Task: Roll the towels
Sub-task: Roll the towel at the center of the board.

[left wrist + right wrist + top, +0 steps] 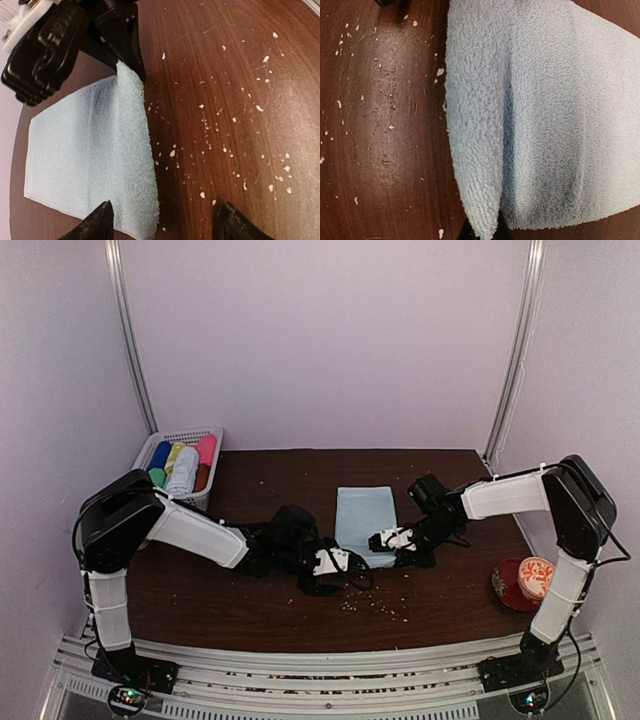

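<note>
One pale light-blue towel (364, 515) lies flat on the dark wooden table (250, 600). Its near edge is lifted into a standing fold (480, 165). My right gripper (378, 542) is shut on one end of that fold, and the pinched corner (489, 231) tapers down between its dark jaws. The left wrist view shows the same grip from the far end, with the right gripper (127, 65) holding the raised edge of the towel (80, 150). My left gripper (165, 225) is open at the fold's other end. One fingertip (97, 222) is over the towel's corner, the other over bare wood, with nothing held.
A white basket (215, 435) with several coloured rolls stands at the back left. A red dish (508, 585) holding an orange-and-white object sits at the right front. Pale crumbs (235, 120) are scattered on the wood near the towel.
</note>
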### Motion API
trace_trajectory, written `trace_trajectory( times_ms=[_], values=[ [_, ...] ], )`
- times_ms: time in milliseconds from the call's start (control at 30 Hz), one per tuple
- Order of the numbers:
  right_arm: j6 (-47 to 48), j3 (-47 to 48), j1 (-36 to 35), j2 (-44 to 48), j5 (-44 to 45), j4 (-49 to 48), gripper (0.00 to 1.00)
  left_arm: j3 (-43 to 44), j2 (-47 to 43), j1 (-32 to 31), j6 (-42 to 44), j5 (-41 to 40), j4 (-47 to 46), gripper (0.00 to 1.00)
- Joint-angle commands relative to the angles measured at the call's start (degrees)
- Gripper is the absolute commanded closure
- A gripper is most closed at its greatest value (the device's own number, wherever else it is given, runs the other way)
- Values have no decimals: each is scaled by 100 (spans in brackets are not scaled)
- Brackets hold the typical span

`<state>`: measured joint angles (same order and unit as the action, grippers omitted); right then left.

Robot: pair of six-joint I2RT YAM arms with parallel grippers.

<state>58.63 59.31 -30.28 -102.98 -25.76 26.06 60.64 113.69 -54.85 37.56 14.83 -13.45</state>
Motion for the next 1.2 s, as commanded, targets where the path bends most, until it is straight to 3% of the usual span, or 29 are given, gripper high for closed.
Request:
trace_trajectory(
  times_ms=[0,233,467,633,900,1000,1167],
  values=[
    [-202,299,113,-392,-397,1128,100,22,201,-120,-43,-623,-683,30],
    [-273,599,291,-616,-512,1540,100,194,486,-124,-205,-822,-634,55],
    [-157,761,336,-676,-518,1859,100,430,587,-69,-260,-893,-290,52],
    [-156,794,365,-670,-481,1891,100,769,626,96,-387,-343,298,56],
    [-282,869,417,-739,-343,1877,100,1357,792,382,-510,900,1439,95],
    [-309,944,437,-800,-323,1954,100,1552,886,521,-546,1493,1892,99],
    [-425,1265,485,-979,-429,2342,100,1850,1045,695,-721,2036,2348,98]
  ],
)
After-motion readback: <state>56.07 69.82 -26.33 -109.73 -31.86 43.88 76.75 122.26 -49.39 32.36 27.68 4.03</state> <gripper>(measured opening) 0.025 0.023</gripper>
